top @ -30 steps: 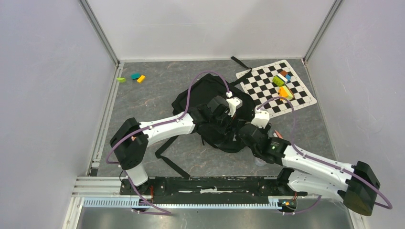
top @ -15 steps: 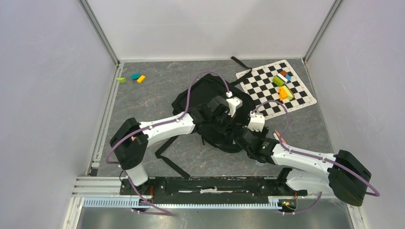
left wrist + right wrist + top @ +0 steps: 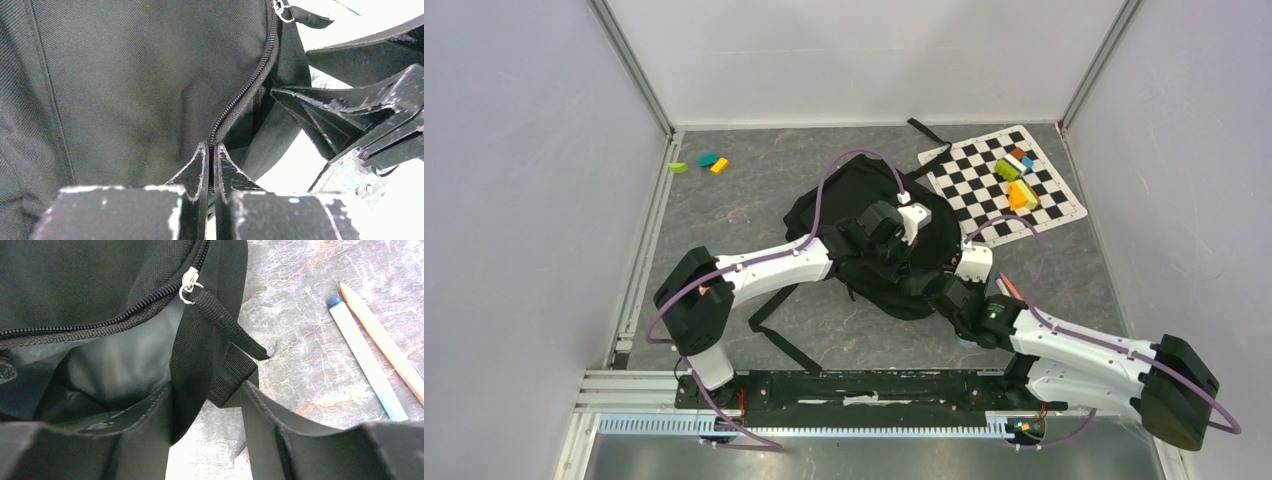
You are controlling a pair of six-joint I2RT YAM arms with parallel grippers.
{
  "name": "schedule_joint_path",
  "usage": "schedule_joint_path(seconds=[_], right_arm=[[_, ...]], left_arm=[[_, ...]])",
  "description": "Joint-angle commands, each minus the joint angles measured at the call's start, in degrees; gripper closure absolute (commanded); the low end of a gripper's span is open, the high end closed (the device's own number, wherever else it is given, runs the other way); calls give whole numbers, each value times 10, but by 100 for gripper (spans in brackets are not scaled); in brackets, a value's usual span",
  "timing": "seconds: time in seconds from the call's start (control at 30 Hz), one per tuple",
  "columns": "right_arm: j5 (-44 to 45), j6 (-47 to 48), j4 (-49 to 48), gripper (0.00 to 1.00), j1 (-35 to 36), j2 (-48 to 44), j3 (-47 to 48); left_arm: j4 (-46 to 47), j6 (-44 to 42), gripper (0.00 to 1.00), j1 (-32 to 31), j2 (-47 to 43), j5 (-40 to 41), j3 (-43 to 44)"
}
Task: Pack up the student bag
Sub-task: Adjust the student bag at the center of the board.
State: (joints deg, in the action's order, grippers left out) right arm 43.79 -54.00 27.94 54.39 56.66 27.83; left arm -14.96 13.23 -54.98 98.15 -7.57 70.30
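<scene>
- Black fabric fills both wrist views: the student bag [image 3: 849, 185] lies slumped in the middle of the table [image 3: 754, 190], straps trailing toward the arm bases.
- My left gripper [image 3: 210, 150] has its fingers pressed together on the bag's zipper edge, which curves up and to the right from the tips.
- My right gripper [image 3: 207, 390] has its fingers apart, straddling the webbing at the bag's near-right corner. The zipper pull [image 3: 190, 282] sits just ahead of them, and the open mouth lies to their left.
- I judge the next move is for the right arm, since it is nearer to the pen [image 3: 365, 362] and pencil [image 3: 385, 340]. They lie side by side on bare table just right of its fingers, with their long axes slanting away.
- Room is tight at the bag. The checkered mat [image 3: 984, 190] is right up against it at the far right.
</scene>
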Motion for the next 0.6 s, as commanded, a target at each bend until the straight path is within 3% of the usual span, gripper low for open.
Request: schedule_joint_path(seconds=[0.0,0.2,0.33,0.57], right_arm=[[17,-17,57,51,2,-22,1],[14,-24,74,85,3,-54,-9],[-2,23,19,90,3,-112,-24],[-36,102,-88,90,3,-239,-55]], left_arm=[[4,14,98,1,-18,-9,-1],[10,21,98,-14,5,-22,-5],[3,14,98,-42,28,-21,-1],[-7,15,98,-61,74,-36,9]])
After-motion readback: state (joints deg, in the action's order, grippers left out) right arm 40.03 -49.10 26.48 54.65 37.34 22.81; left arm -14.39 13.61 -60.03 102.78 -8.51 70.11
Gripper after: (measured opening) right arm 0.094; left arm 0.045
